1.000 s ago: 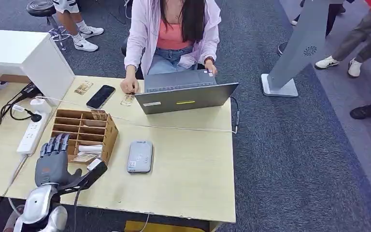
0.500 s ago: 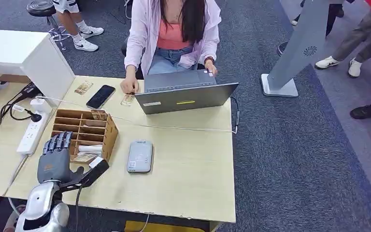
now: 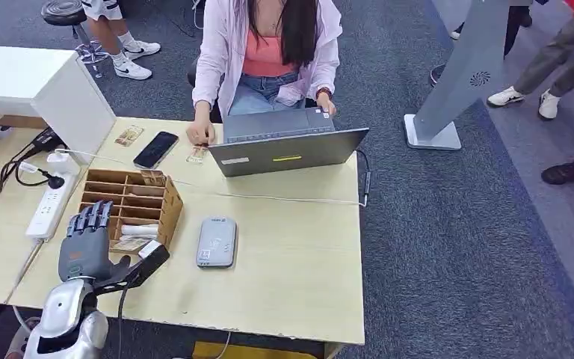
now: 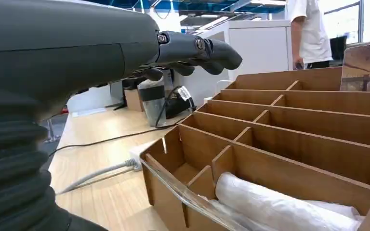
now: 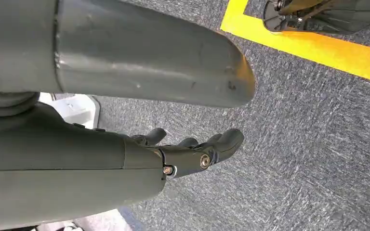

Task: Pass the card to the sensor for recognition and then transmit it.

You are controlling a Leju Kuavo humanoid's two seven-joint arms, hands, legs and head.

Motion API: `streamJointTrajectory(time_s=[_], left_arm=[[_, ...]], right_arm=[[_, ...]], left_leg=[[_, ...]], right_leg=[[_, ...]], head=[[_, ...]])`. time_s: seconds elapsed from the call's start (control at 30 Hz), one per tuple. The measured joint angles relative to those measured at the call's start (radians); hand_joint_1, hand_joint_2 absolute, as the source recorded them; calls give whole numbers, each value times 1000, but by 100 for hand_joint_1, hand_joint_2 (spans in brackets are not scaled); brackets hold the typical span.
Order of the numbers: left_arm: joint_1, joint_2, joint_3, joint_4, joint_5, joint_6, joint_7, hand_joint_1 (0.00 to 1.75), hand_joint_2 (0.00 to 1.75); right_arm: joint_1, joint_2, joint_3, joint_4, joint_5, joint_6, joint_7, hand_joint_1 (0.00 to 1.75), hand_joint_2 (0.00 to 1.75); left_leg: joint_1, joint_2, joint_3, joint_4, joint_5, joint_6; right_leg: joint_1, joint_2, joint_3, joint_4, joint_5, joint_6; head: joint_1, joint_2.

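My left hand [image 3: 88,245] hovers open over the near left corner of the wooden organizer [image 3: 166,213], fingers stretched forward and thumb pointing right, holding nothing. A card [image 3: 129,244] lies in the organizer's front compartment just beyond the hand; in the left wrist view its clear-sleeved edge [image 4: 188,193] sits under my fingers [image 4: 197,49]. Another card [image 3: 152,177] stands at the organizer's back. The grey sensor pad [image 3: 217,241] lies flat on the table right of the organizer. My right hand [image 5: 192,153] hangs over grey carpet, fingers loosely apart and empty.
A person sits at an open laptop [image 3: 288,149] across the table [image 3: 299,262]. A phone [image 3: 156,149] and two loose cards [image 3: 129,135] lie by the far edge. A power strip [image 3: 48,206] with cables lies to the left. A white roll [image 4: 279,202] fills one organizer slot.
My left hand has crept slightly forward and right toward the organizer's front compartment. Nothing else has moved.
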Motion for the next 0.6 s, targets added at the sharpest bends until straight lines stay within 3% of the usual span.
streamJointTrajectory(time_s=[0.03,0.07,0.6], left_arm=[[0,0,0,0,-1,0,0,3,175],[0,0,0,0,-1,0,0,175,175],[0,1,1,0,22,6,-34,175,175]], right_arm=[[0,0,0,0,0,0,0,0,0],[0,0,0,0,0,0,0,0,0],[0,0,0,0,1,0,-2,0,0]], left_leg=[[0,0,0,0,0,0],[0,0,0,0,0,0],[0,0,0,0,0,0]], right_leg=[[0,0,0,0,0,0],[0,0,0,0,0,0],[0,0,0,0,0,0]], head=[[0,0],[0,0],[0,0]])
